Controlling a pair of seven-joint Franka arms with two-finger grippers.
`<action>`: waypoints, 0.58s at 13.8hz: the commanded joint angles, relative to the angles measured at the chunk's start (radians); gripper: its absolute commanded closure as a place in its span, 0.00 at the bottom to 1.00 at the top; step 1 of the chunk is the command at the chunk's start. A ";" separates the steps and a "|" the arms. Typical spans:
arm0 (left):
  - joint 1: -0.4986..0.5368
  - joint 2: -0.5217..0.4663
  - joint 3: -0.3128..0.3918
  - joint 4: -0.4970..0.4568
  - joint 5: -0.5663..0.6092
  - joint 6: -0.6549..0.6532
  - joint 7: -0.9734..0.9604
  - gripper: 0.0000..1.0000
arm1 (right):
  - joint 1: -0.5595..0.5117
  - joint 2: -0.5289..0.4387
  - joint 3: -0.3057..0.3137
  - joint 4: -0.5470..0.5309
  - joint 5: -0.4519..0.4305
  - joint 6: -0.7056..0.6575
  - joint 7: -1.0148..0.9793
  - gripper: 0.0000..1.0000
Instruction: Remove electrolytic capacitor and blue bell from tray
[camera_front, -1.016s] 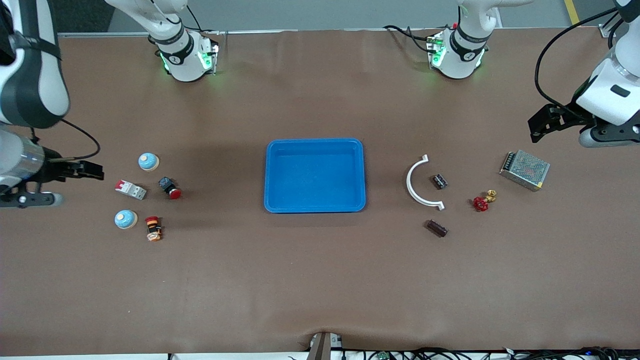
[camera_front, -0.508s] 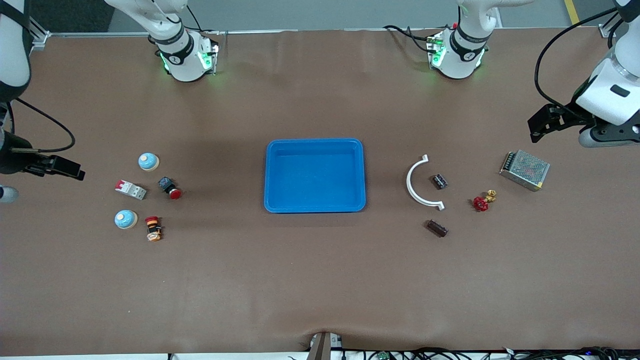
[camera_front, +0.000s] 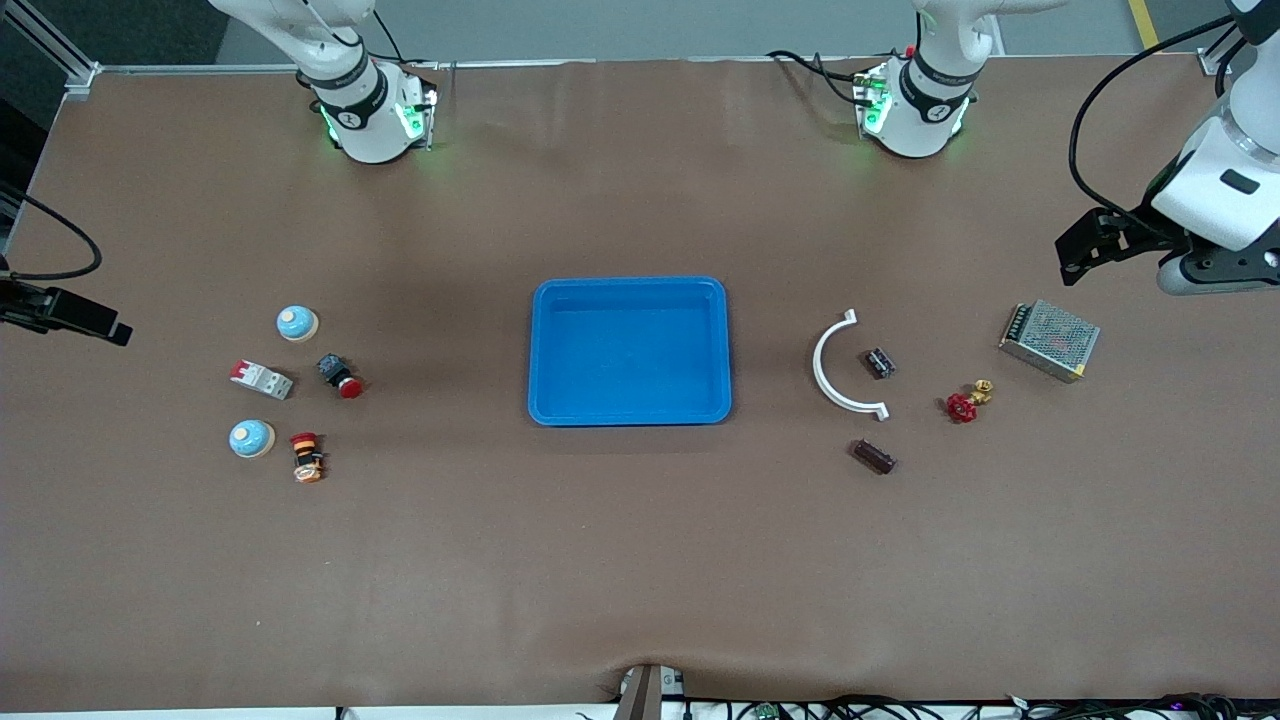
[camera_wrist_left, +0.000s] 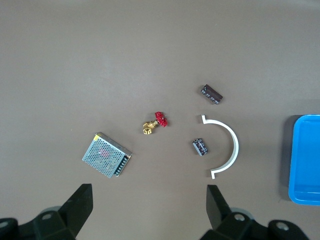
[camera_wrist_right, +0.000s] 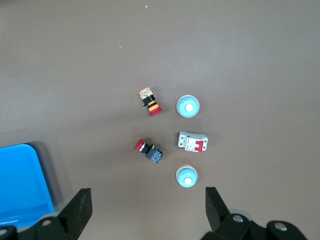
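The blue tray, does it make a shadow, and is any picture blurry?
Front view: the blue rectangular plastic tray casts only a faint, soft shadow on the brown table; green lights glow at both arm bases. Both wrist views: small parts look sharp, and the dark pincer fingers at the edge are slightly soft.

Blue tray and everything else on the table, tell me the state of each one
blue tray: empty
two bells: upright on table, untouched
two capacitors: lying on table, apart
left tool: open, empty, over the mesh power supply
right tool: open, empty, at the right arm's end
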 joint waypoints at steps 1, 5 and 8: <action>-0.002 0.000 0.001 0.007 -0.012 0.004 0.001 0.00 | 0.088 -0.019 -0.081 0.011 0.019 -0.015 0.059 0.00; -0.001 -0.008 -0.024 0.009 -0.021 0.001 0.005 0.00 | 0.131 -0.021 -0.118 0.011 0.022 -0.015 0.062 0.00; 0.001 -0.024 -0.025 0.007 -0.069 -0.032 0.005 0.00 | 0.142 -0.021 -0.135 0.011 0.027 -0.015 0.064 0.00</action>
